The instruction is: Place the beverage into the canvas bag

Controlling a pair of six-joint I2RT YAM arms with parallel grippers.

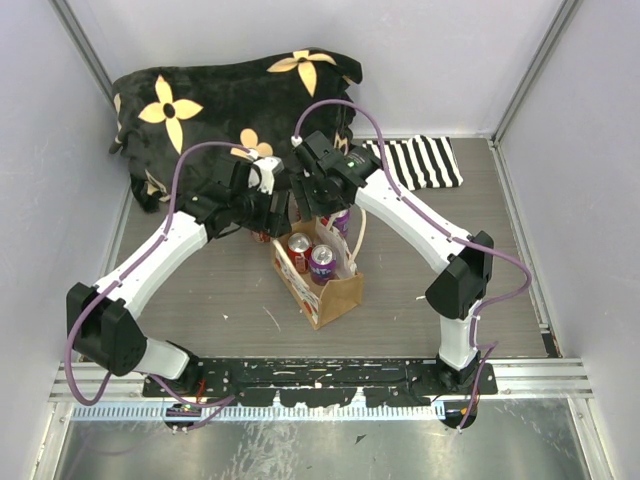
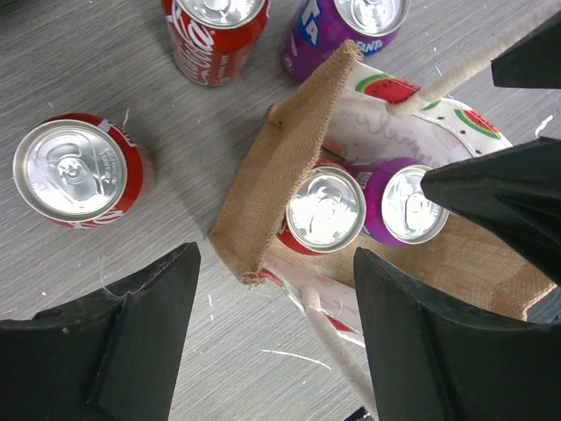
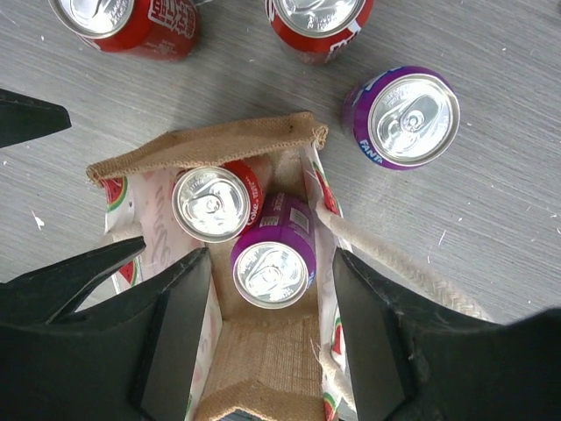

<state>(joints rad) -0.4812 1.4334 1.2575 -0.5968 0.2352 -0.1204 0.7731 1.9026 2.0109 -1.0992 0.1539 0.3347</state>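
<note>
Two sets logged: left fingers and right fingers, both partly open and empty, over the canvas bag. Inside it we counted one purple can and one red can, upright, touching. Three loose cans stood on the desk nearby.

Ahead of the left pincer, the top edge of its wrist view cut off a red can and a purple can. To its right, a dark finger of the right pincer hid part of the bagged purple can and one wall of the canvas bag. Between the right pincer's fingers, the bag ran off the bottom edge. From above, both pincers covered most of the loose cans.
</note>
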